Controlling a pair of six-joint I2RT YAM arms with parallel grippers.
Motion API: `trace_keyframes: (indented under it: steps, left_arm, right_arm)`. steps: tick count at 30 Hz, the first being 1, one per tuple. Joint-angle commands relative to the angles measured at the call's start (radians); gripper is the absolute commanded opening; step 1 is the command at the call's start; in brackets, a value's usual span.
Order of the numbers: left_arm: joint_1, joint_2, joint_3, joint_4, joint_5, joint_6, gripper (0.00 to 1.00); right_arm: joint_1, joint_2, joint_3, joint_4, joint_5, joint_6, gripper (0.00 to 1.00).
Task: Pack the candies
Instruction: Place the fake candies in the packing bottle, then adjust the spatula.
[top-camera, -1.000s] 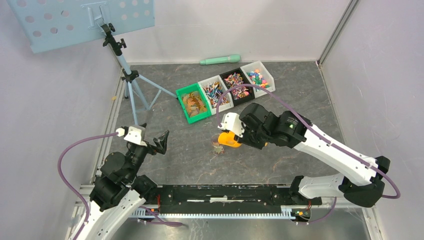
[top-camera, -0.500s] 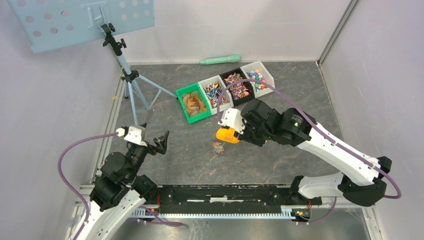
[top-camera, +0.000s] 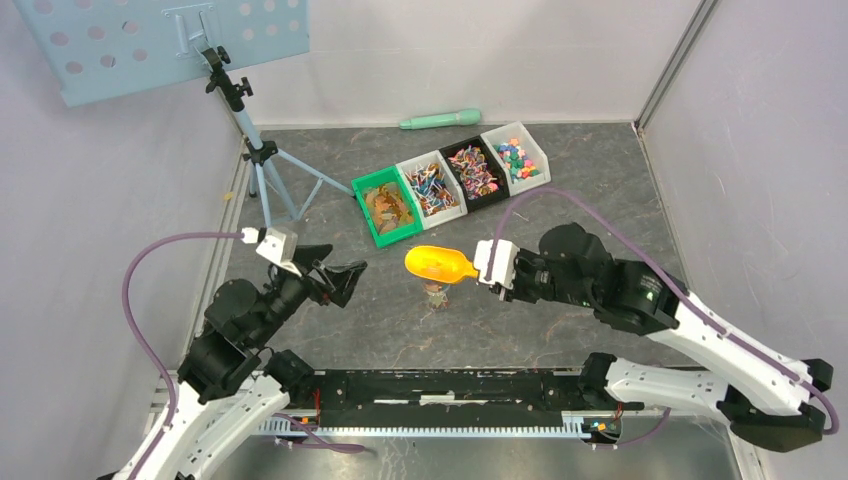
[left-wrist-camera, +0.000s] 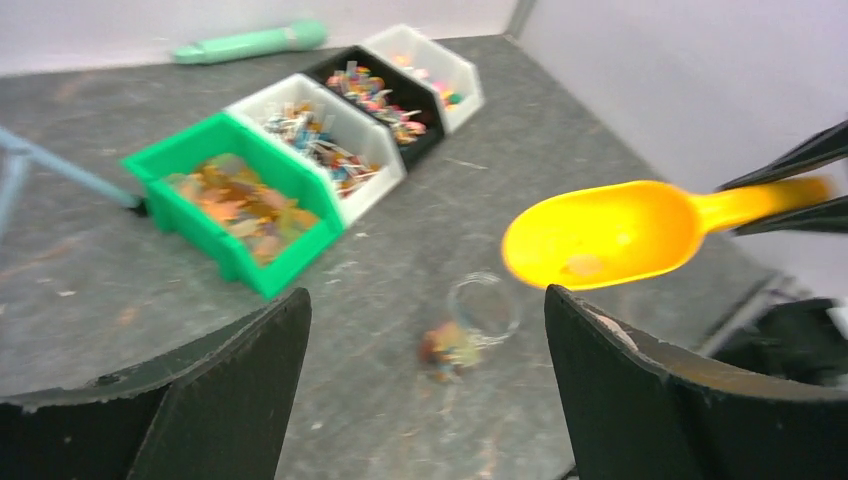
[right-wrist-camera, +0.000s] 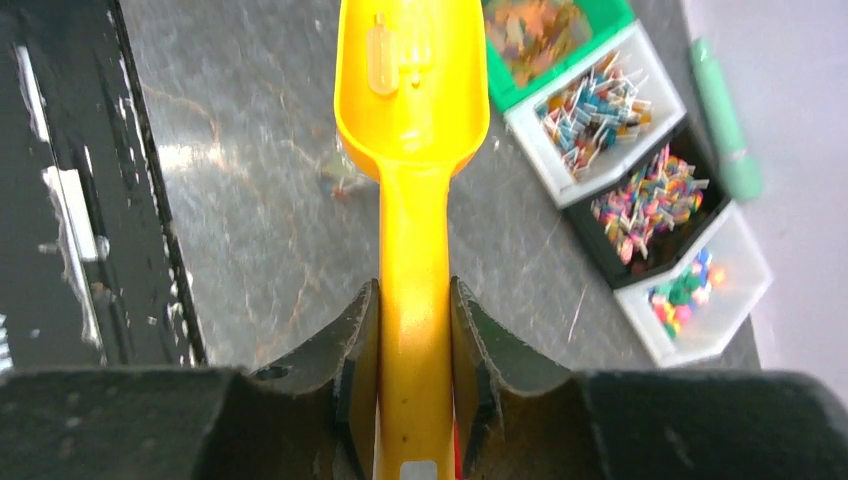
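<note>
Right gripper holds the scoop by the jar; left gripper wide.
I see my right gripper clamped on the yellow scoop's handle, its bowl raised close above a small clear jar mid-tabletop, one or two sweets lying in the bowl. The candies fill four bins at 12 o'clock of the scoop. My left gripper, at 9 o'clock, hangs above the tabletop holding nothing.

Far left, pale blue perforated panel on a grey metal tripod; along the far wall, mint-green plastic cylinder; centre, yellow plastic scoop near small clear jar.
</note>
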Motion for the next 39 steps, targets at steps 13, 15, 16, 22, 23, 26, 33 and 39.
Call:
trace_keyframes:
  steps: [13, 15, 16, 22, 23, 26, 33, 39]
  left_arm:
    - [0.005, 0.178, 0.177, -0.002, 0.206, -0.327, 0.81]
    - [0.006, 0.152, 0.161, -0.01, 0.171, -0.291, 0.82]
    - [0.005, 0.141, 0.159, -0.023, 0.147, -0.273, 0.84]
    - [0.005, 0.107, 0.166, -0.11, 0.0, -0.135, 0.99]
    - [0.005, 0.104, 0.166, -0.115, -0.014, -0.117, 1.0]
    - [0.004, 0.094, 0.162, -0.128, -0.033, -0.068, 1.0]
    - [0.005, 0.067, 0.109, -0.135, -0.066, -0.019, 1.0]
    - [0.005, 0.05, 0.061, -0.134, -0.09, 0.006, 1.0]
  right_arm:
    - [0.005, -0.113, -0.183, 0.406, -0.127, 0.016, 0.0]
    - [0.005, -0.106, -0.156, 0.338, -0.094, 0.017, 0.0]
    - [0.005, -0.105, -0.143, 0.308, -0.084, 0.014, 0.0]
    - [0.004, -0.086, -0.069, 0.1, 0.084, -0.053, 0.0]
    - [0.005, -0.077, -0.061, 0.068, 0.136, -0.057, 0.0]
    - [0.005, -0.057, -0.027, -0.013, 0.185, -0.064, 0.0]
    - [0.005, -0.062, -0.041, -0.093, 0.214, -0.059, 0.0]
    - [0.005, -0.036, -0.025, -0.184, 0.237, -0.068, 0.0]
